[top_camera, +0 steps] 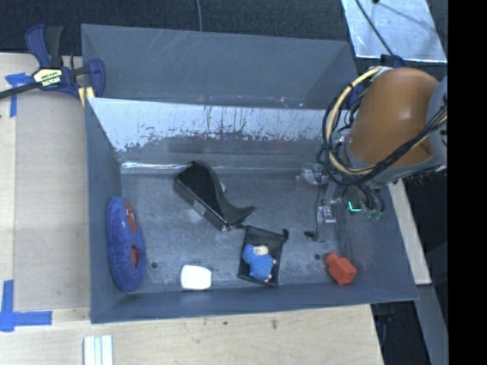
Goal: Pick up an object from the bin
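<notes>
1. We count one grey bin (228, 128), with five loose things spread apart on its floor.
2. One arm (396, 116) reaches in over the right wall. It has an orange cover and loops of cable at the wrist.
3. One long blue thing (122, 242) lies along the left wall. It has red marks on its side that are too small for us to read.
4. One black wedge (204, 191) lies left of the middle, bent at an angle, its thin end pointing to the right.
5. One black card (270, 242) lies near the front wall and carries one small blue figure (260, 263) with a pale top.
6. One claw (319, 230) hangs low over bare floor near the right wall. We cannot tell how far it is open, and we see nothing in it.
7. One red block (340, 269), the thing nearest the claw, lies in the front right corner. It is just in front of the claw and apart from it.
8. One white block (196, 277) sits by the front wall, between the blue thing and the card.
</notes>
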Available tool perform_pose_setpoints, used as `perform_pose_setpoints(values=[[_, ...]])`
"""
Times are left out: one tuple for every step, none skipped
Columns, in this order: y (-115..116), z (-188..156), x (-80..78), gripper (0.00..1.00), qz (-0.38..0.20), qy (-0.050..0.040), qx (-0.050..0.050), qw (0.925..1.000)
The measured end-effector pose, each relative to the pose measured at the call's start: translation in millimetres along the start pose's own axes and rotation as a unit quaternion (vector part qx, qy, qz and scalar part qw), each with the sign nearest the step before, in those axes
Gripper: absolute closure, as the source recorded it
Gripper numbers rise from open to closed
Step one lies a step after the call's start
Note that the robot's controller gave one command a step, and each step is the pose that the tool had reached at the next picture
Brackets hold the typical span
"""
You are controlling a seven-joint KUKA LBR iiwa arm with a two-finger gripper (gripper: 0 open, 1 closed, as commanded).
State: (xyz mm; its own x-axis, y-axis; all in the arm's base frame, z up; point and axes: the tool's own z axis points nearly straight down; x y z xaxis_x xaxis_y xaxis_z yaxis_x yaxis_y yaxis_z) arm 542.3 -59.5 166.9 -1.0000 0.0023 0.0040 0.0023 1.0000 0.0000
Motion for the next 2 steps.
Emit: perform_pose_setpoints(values=[[49.4, 94.0, 41.5, 0.0, -0.026, 0.0018, -0.001, 0.9997], [46.9, 89.4, 38.1, 1.0, -0.025, -0.0033, 0.0, 0.9997]])
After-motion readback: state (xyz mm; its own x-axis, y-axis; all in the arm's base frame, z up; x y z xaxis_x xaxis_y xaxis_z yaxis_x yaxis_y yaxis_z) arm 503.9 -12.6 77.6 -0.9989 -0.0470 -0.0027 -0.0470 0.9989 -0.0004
